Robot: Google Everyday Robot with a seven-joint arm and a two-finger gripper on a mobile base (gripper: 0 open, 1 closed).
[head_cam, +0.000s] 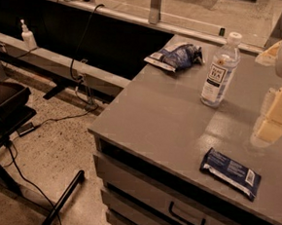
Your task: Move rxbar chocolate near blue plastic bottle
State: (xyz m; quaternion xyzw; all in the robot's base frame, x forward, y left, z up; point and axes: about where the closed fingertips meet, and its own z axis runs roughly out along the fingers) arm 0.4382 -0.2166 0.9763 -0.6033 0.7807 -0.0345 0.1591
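Note:
The rxbar chocolate point(230, 172) is a flat dark blue wrapper with a white barcode patch. It lies near the front right edge of the grey cabinet top point(160, 116). The blue plastic bottle point(221, 71) stands upright further back, clear with a white cap and white label. The bar and bottle are well apart. My gripper point(271, 123), pale and blurred, hangs at the right edge of the view. It is above the cabinet top, right of the bottle and behind the bar, touching neither.
A puffy blue-and-white snack bag point(177, 57) lies at the back of the top, left of the bottle. Drawers with a dark handle point(186, 216) are below the front edge. On the left are the floor, cables, a black stand point(4, 118) and a sanitiser bottle point(28, 36).

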